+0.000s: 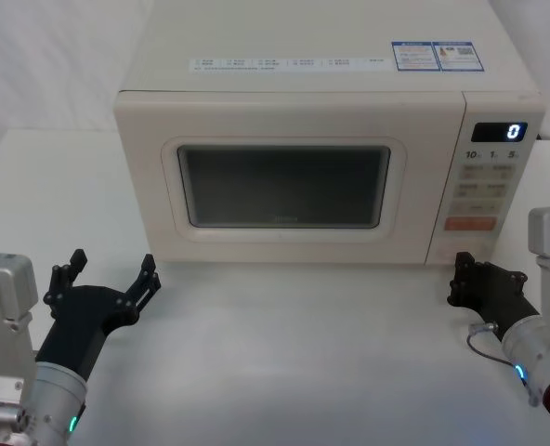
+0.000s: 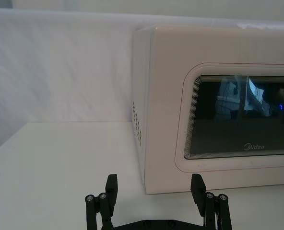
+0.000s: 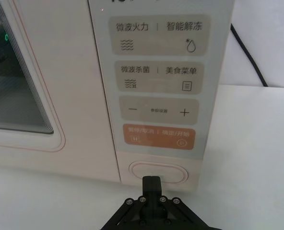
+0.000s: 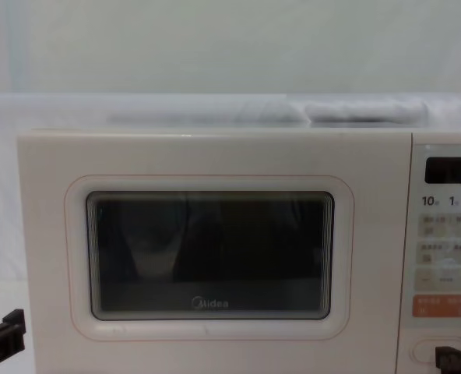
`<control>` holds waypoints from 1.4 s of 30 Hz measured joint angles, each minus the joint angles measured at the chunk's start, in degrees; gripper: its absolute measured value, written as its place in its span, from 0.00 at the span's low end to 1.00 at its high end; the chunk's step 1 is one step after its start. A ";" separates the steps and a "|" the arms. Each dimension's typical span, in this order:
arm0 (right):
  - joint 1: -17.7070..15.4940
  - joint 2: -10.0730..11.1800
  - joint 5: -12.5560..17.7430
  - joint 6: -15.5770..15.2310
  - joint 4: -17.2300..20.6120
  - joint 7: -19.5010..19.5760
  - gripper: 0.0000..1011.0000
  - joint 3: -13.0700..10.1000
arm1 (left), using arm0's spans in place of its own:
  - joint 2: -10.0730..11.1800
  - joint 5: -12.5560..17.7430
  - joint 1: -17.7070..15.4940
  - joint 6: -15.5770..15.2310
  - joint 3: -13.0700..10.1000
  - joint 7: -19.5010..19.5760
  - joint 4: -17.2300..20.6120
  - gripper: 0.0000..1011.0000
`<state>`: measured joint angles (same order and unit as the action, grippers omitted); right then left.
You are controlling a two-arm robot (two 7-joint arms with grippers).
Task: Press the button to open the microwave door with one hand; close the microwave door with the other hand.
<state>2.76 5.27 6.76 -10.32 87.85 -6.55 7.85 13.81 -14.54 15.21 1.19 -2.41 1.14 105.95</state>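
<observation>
I count one microwave [image 1: 294, 167]; one microwave door [image 1: 284, 186]; one oval button [image 3: 158, 172]; one orange key [image 3: 155, 137]; two black grippers, left [image 1: 110, 275] and right [image 1: 463, 276].

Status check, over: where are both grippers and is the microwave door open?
Right gripper shut, at the button. Left gripper open, waiting off the door's left corner. Microwave door closed. Nothing in the way.

The button [image 3: 158, 172] lies right of the microwave door [image 1: 284, 186].
</observation>
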 joint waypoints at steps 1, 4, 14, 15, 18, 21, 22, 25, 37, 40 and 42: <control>0.01 -0.07 0.07 0.15 -0.05 0.01 0.00 -0.05 | 0.00 0.00 0.00 0.00 0.00 0.00 0.00 0.99; 0.13 -0.32 0.28 0.64 -0.41 0.02 0.00 -0.13 | 0.00 0.00 0.00 0.00 0.00 0.00 0.00 0.99; 0.69 -0.85 0.55 1.70 -1.26 0.02 0.00 -0.07 | 0.00 0.00 0.00 0.00 0.00 0.00 0.00 0.99; 0.69 -0.85 0.55 1.70 -1.26 0.02 0.00 -0.07 | 0.00 0.00 0.00 0.00 0.00 0.00 0.00 0.99; 0.73 -0.97 0.55 1.94 -1.42 0.10 0.00 -0.06 | 0.00 0.00 0.00 0.00 0.00 0.00 0.00 0.99; 0.74 -1.05 0.55 2.05 -1.48 0.24 0.00 -0.05 | 0.00 0.00 0.00 0.00 0.00 0.00 0.00 0.99; 0.77 -1.09 0.55 2.13 -1.56 0.30 0.00 -0.06 | 0.00 0.00 0.00 0.00 0.00 0.00 0.00 0.99; 0.86 -1.20 0.55 2.27 -1.79 0.43 0.00 -0.08 | 0.00 0.00 0.00 0.00 0.00 0.00 0.00 0.99; 1.54 -1.58 0.53 2.74 -3.20 0.71 0.00 -0.24 | -0.01 0.00 0.00 0.00 0.00 0.00 0.00 0.99; 1.83 -1.59 0.55 2.82 -3.58 0.62 0.00 -0.23 | 0.00 0.00 0.00 0.00 0.00 0.00 0.00 0.99; 1.97 -1.61 0.56 2.89 -3.76 0.56 0.00 -0.23 | 0.00 0.00 0.00 0.00 0.00 0.00 0.00 0.99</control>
<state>4.73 3.66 7.32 -7.43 84.10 -5.98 7.62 13.80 -14.54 15.21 1.19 -2.41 1.14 105.95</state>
